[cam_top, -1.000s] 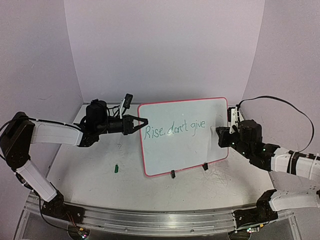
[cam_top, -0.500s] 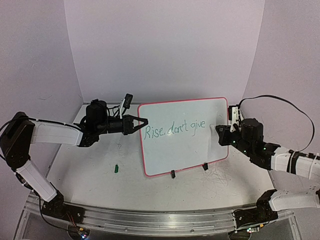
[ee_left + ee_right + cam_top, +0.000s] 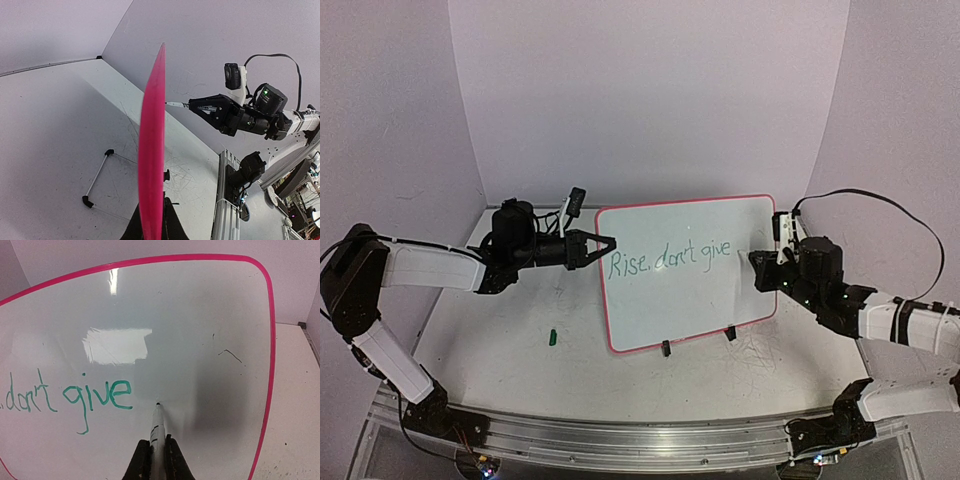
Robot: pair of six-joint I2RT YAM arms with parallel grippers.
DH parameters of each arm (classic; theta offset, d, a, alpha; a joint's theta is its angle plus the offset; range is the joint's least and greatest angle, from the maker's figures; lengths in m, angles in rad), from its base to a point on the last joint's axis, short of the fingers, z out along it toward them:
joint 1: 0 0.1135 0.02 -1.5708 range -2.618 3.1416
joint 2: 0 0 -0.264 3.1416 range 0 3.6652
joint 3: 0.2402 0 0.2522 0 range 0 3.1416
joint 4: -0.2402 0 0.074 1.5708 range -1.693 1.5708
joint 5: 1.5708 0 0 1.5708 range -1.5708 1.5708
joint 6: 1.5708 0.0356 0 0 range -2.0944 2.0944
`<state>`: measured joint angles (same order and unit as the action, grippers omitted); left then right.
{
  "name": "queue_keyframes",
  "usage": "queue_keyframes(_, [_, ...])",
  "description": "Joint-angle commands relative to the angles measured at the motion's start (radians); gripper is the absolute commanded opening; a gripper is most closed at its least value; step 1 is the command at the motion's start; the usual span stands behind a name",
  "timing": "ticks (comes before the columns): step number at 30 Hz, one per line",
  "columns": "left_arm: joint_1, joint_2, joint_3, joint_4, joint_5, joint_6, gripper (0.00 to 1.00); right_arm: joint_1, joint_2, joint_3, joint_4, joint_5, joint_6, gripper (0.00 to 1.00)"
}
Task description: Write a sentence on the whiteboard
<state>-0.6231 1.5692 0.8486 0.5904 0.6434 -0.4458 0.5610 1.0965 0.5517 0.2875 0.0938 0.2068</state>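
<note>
The whiteboard [image 3: 685, 285], glossy white with a pink frame, stands upright on the table and reads "Rise, don't give" [image 3: 670, 257] in green. My left gripper [image 3: 603, 243] is shut on its left edge; in the left wrist view the pink edge [image 3: 152, 150] runs up from between the jaws of the left gripper [image 3: 152, 216]. My right gripper [image 3: 157, 444] is shut on a white marker [image 3: 156, 424]. The marker's tip sits at the whiteboard's face [image 3: 190, 325], just right of "give" [image 3: 97, 394]; I cannot tell whether it touches. In the top view the right gripper [image 3: 757, 261] is at the board's right side.
Two black clip feet [image 3: 666, 348] [image 3: 730, 333] hold the board's lower edge. A small green cap [image 3: 552, 337] lies on the table left of the board. A thin white rod with black ends [image 3: 97, 176] lies behind the board. Purple walls close in at the back and sides.
My right gripper has shifted slightly up and toward the board with the marker. The left gripper and the board have not moved.
</note>
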Motion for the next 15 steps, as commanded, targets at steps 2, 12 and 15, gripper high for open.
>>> queue_keyframes(2, [0.018,-0.019,0.013,-0.05,-0.094,0.075,0.0,-0.002,-0.01,0.042,0.066,0.014,-0.01,0.0])
queue_keyframes(12, [0.019,-0.02,0.013,-0.049,-0.094,0.075,0.0,-0.003,0.019,0.068,0.093,0.021,-0.008,0.0])
queue_keyframes(15, [0.018,-0.021,0.01,-0.05,-0.095,0.076,0.0,-0.004,0.029,0.074,0.097,0.031,-0.008,0.0])
